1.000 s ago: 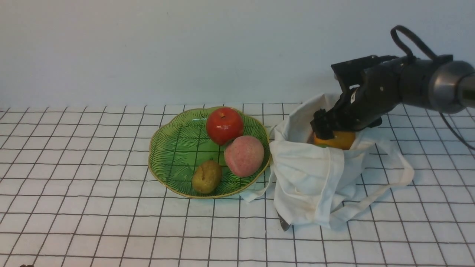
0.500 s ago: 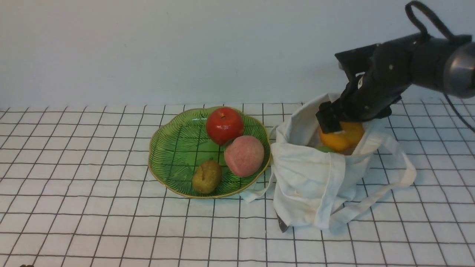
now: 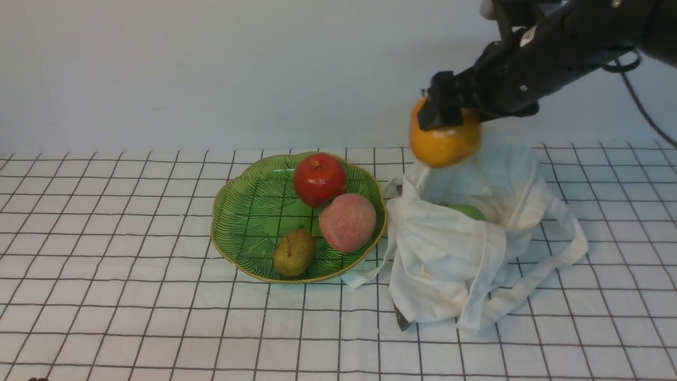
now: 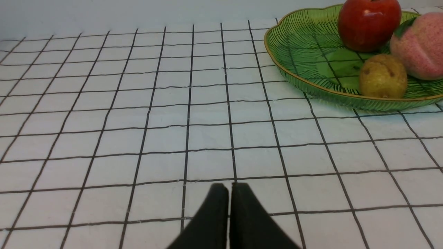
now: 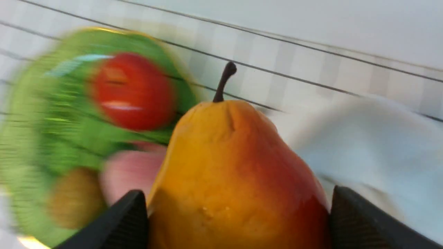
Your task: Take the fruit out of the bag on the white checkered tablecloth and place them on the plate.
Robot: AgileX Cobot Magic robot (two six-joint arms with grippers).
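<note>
My right gripper [image 3: 449, 114] holds the orange-yellow pear [image 3: 445, 140] between its wide-open fingers in the air above the left side of the off-white bag [image 3: 455, 254]. In the right wrist view the pear [image 5: 235, 173] sits between both fingers [image 5: 360, 221], stem up. The light-green round fruit [image 3: 468, 211] shows inside the bag's mouth. The green plate [image 3: 248, 211] lies left of the bag on the checkered tablecloth [image 3: 106, 264]. My left gripper [image 4: 229, 188] is shut and empty, low over the cloth, apart from the plate [image 4: 304, 83].
On the plate lie a red apple [image 3: 320, 179], a pink peach [image 3: 347, 222] and a small brownish pear [image 3: 294, 252]. The bag's strap handles [image 3: 568, 248] trail to the right on the cloth. A pale wall stands behind.
My right gripper has lifted the orange-yellow pear up out of the bag and moved it left. The bag has slumped open, showing the green fruit. The left gripper's earlier state is not shown.
</note>
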